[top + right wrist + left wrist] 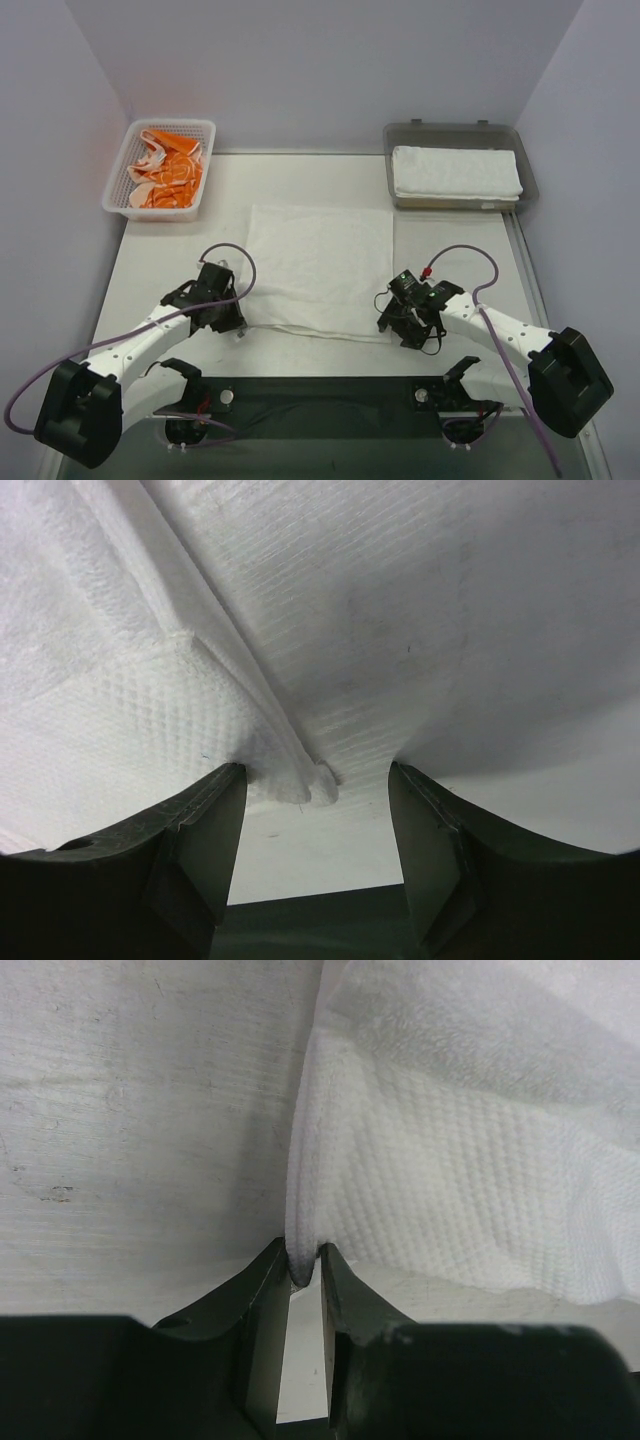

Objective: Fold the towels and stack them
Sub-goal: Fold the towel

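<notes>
The white towel (pixel 320 262) lies spread flat at centre frame in the top view. The left gripper (pixel 305 1260) is pinched onto the hem at its lower-left corner. The right gripper (pixel 316 780) stands spread around the lower-right corner, not yet clamped. Recommendation: close it squarely on the hem, then lift both corners evenly.

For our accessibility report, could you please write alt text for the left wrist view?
The left tool pinches the hemmed edge of a white towel at the bottom centre of the frame. The towel spreads up and to the right, while the pale, scuffed table fills the left.
</notes>
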You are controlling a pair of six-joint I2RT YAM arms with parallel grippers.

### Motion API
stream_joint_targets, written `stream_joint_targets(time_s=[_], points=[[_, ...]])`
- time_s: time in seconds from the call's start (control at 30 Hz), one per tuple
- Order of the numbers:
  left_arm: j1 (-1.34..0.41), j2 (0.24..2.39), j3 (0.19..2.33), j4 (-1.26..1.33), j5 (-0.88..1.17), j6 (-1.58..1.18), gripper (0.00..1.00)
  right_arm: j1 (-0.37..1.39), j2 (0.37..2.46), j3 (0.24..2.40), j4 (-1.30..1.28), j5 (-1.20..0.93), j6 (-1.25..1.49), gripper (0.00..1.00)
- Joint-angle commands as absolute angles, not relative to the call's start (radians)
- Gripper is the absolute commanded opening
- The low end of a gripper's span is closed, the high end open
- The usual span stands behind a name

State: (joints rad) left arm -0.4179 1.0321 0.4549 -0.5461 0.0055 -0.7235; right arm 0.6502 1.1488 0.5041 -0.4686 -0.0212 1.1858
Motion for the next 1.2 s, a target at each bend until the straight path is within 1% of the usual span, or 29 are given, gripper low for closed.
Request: stream_joint_targets(time_s=[0.0, 0.33, 0.43, 0.53, 0.63, 0.67, 0.73, 0.77, 0.8, 0.83, 0.97, 1.0, 1.03, 1.07, 1.17], points=[[-0.423, 1.002, 0.453, -0.500, 0.014, -0.713, 0.27, 0.666, 1.154, 0.492, -0.520, 0.049, 1.295, 0.59], [-0.423, 0.986, 0.451, -0.499, 0.014, -0.713, 0.26, 0.692, 1.209, 0.503, -0.523, 0.054, 1.384, 0.57], [-0.425, 0.979, 0.448, -0.499, 0.009, -0.718, 0.26, 0.707, 1.239, 0.526, -0.529, 0.057, 1.393, 0.54], [-0.425, 0.979, 0.448, -0.499, 0.006, -0.719, 0.26, 0.721, 1.262, 0.541, -0.534, 0.067, 1.396, 0.49], [-0.425, 0.977, 0.446, -0.500, 0.008, -0.718, 0.25, 0.726, 1.262, 0.534, -0.534, 0.074, 1.411, 0.37], [-0.423, 0.974, 0.446, -0.502, 0.008, -0.719, 0.25, 0.726, 1.261, 0.531, -0.534, 0.075, 1.414, 0.27], [-0.425, 0.971, 0.445, -0.500, 0.008, -0.721, 0.23, 0.726, 1.258, 0.532, -0.534, 0.084, 1.411, 0.16], [-0.425, 0.973, 0.445, -0.500, 0.008, -0.722, 0.22, 0.726, 1.256, 0.532, -0.532, 0.087, 1.408, 0.06], [-0.425, 0.974, 0.445, -0.500, 0.008, -0.723, 0.22, 0.724, 1.259, 0.534, -0.532, 0.090, 1.401, 0.02], [-0.423, 0.974, 0.443, -0.502, 0.008, -0.724, 0.21, 0.724, 1.261, 0.540, -0.529, 0.097, 1.396, 0.00], [-0.423, 0.968, 0.448, -0.512, -0.015, -0.733, 0.21, 0.723, 1.273, 0.563, -0.519, 0.107, 1.347, 0.00], [-0.423, 0.962, 0.448, -0.515, -0.021, -0.736, 0.23, 0.724, 1.275, 0.568, -0.515, 0.110, 1.333, 0.00], [-0.423, 0.960, 0.445, -0.518, -0.023, -0.742, 0.27, 0.723, 1.276, 0.571, -0.514, 0.110, 1.324, 0.00], [-0.423, 0.957, 0.446, -0.522, -0.026, -0.745, 0.40, 0.724, 1.276, 0.578, -0.514, 0.110, 1.316, 0.00], [-0.423, 0.945, 0.448, -0.535, -0.038, -0.756, 0.57, 0.724, 1.276, 0.589, -0.508, 0.110, 1.289, 0.00]])
